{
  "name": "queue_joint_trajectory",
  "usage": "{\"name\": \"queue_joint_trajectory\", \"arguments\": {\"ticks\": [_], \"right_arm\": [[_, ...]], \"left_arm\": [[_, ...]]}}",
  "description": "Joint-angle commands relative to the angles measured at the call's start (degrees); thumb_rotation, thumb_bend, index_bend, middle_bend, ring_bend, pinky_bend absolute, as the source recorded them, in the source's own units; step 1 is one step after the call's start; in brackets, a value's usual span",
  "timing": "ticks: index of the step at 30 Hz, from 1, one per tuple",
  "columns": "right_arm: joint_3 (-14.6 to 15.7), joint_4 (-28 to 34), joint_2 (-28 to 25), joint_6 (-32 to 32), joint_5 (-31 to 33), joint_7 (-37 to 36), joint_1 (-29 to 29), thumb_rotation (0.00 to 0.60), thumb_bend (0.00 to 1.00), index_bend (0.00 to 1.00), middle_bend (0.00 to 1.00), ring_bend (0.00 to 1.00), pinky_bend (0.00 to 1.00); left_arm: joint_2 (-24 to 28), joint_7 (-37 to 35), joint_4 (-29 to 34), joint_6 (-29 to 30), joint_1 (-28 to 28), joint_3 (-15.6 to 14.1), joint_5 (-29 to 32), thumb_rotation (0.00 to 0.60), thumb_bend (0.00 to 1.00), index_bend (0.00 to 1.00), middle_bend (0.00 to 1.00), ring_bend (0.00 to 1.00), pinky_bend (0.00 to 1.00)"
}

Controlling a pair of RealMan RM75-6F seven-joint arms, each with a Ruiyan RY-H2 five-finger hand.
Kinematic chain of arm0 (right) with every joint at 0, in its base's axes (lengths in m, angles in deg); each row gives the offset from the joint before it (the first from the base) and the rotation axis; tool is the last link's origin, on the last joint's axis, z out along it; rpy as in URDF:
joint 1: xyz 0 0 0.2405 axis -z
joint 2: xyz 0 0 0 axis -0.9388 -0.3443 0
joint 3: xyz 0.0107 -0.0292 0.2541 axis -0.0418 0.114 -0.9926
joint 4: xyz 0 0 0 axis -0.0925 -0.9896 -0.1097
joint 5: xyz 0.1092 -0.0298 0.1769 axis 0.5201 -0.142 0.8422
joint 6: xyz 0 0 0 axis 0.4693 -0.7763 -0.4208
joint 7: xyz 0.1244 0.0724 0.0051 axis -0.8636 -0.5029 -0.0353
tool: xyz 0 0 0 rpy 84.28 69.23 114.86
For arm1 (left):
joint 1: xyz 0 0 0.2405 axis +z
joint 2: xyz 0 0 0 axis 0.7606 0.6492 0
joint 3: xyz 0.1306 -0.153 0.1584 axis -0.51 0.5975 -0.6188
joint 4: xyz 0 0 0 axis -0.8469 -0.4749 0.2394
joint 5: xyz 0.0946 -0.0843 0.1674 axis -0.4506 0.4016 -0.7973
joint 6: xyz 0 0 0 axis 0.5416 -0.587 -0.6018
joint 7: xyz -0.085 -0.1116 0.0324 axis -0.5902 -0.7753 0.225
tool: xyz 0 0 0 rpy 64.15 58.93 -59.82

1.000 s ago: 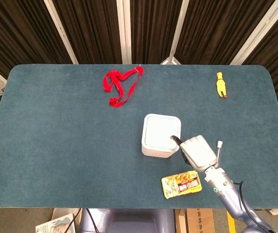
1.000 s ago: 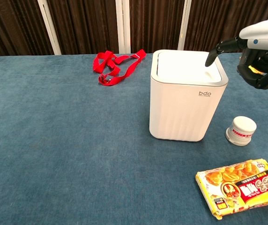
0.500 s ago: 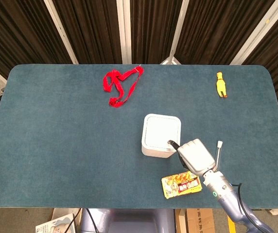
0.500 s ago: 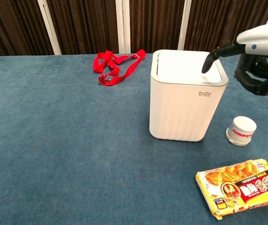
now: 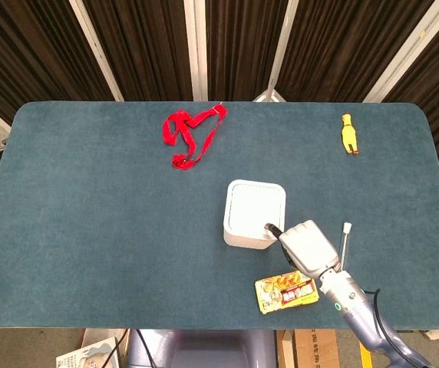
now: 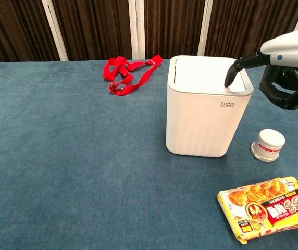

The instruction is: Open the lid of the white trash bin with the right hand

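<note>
- right hand (image 6: 284, 67) sits over the near right corner of the white trash bin (image 6: 206, 117). one dark finger sticks out with its tip on the lid (image 6: 203, 73) or just above it, can't tell which. the other fingers are curled under and it's got nothing in its grip.
- left hand is out of view except for a dark fingertip at the left edge of the head view.
- the bin stands upright a bit right of the middle of the blue table (image 5: 89, 199), toward the near side. the lid looks flat and closed, sunk inside a grey rim.
- my guess on handling: thin hard plastic, smooth, kinda slippery, and the whole bin is probably light and empty. so a sideways shove could slide or tip it on the cloth. looks like a press-type lid, so i'd push straight down near the edge where the finger already is rather than try to hook the rim. no handle or lip visible to grab anyway.
- just right of the bin there's a small white jar (image 6: 268, 145), and nearer the front edge a yellow snack packet (image 6: 268, 205).
- a thin white stick thing (image 5: 345, 234) lies right of the hand in the head view.
- far side: red strap (image 5: 191, 135) to the left, little yellow toy (image 5: 348, 134) way off right.
</note>
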Motion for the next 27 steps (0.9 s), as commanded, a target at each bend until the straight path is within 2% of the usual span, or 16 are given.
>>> {"name": "queue_joint_trajectory", "arguments": {"ticks": [1,10,15,17,21,24,27], "right_arm": [[0.4,0.3,-0.2,0.1,0.4,0.1,-0.3,0.6,0.77,0.33,0.8,0.82,0.69],[0.8,0.7,-0.4,-1.1,0.0,-0.4,-0.5,0.6,0.77,0.32,0.8,0.82,0.69],[-1.6,0.8,-0.1,-6.3,-2.8,-6.8,1.8,0.6,0.76,0.25,0.77,0.79,0.66],[-2.0,-0.5,0.7,-9.2,-4.6,-9.1,3.3,0.6,0.72,0.2,0.68,0.71,0.57],[-2.1,-2.1,0.5,-13.0,-4.3,-10.7,5.7,0.6,0.54,0.16,0.39,0.46,0.34],[-2.2,-3.3,0.0,-15.9,-3.5,-10.5,7.3,0.6,0.44,0.15,0.29,0.36,0.29],[-2.0,-4.3,-0.2,-18.5,-3.7,-10.9,9.0,0.6,0.4,0.15,0.24,0.32,0.29]], "left_arm": [[0.0,0.0,0.0,0.0,0.0,0.0,0.0,0.6,0.05,0.1,0.0,0.0,0.0],[0.0,-0.3,-0.1,0.2,0.1,0.0,-0.2,0.6,0.05,0.1,0.0,0.0,0.0],[0.1,-0.5,-0.1,0.2,0.1,0.0,-0.2,0.6,0.04,0.1,0.0,0.0,0.0],[0.1,-0.5,-0.1,0.2,0.1,0.0,-0.2,0.6,0.04,0.1,0.0,0.0,0.0],[0.1,-0.6,0.0,0.2,0.2,0.0,-0.3,0.6,0.05,0.1,0.0,0.0,0.0],[0.1,-0.4,0.0,0.5,0.3,0.0,-0.3,0.6,0.05,0.1,0.0,0.0,0.0],[0.0,-0.3,0.1,0.4,0.2,0.0,-0.2,0.6,0.05,0.1,0.0,0.0,0.0]]}}
